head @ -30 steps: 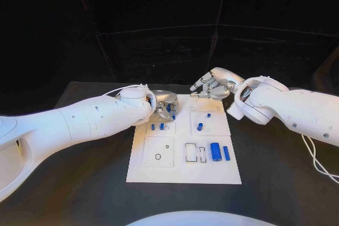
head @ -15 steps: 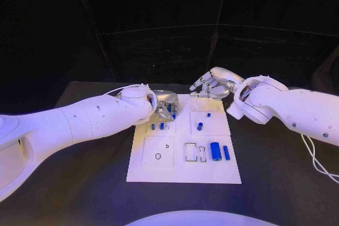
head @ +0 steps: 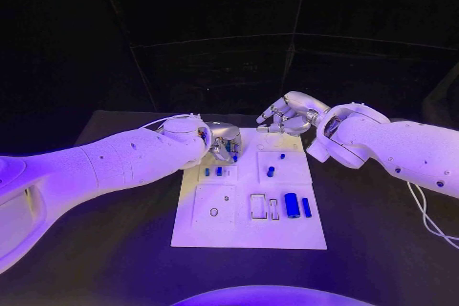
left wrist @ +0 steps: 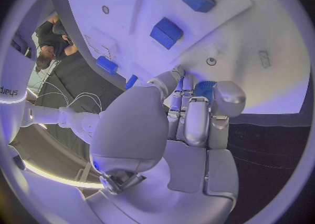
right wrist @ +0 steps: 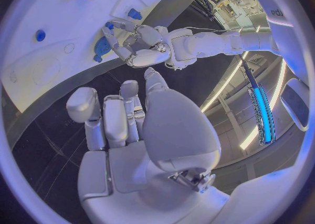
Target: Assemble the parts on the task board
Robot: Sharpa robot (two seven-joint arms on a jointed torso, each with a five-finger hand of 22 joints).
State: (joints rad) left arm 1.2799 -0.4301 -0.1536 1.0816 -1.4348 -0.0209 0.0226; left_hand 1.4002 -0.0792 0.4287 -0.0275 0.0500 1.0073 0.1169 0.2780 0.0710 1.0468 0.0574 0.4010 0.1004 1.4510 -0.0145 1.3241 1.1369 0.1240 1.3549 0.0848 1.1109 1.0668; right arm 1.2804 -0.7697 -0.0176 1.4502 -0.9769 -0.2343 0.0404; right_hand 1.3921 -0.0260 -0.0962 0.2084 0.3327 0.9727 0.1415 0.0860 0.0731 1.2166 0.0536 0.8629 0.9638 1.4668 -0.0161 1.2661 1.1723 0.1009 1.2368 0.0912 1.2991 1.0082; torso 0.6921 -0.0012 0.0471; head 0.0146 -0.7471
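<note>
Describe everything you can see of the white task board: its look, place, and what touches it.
The task board is a flat white rectangular plate lying on the black table, divided into square panels with outlined recesses and small holes. Small blue parts lie or stand on it. The left hand is at its far left corner, holding a blue part there.

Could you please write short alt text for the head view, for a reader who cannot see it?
Two white robot arms reach over a white task board on a black table. The left hand pinches a small blue part at the board's far left corner; the right hand hovers, fingers curled, over its far edge. More blue parts sit on the board.
</note>
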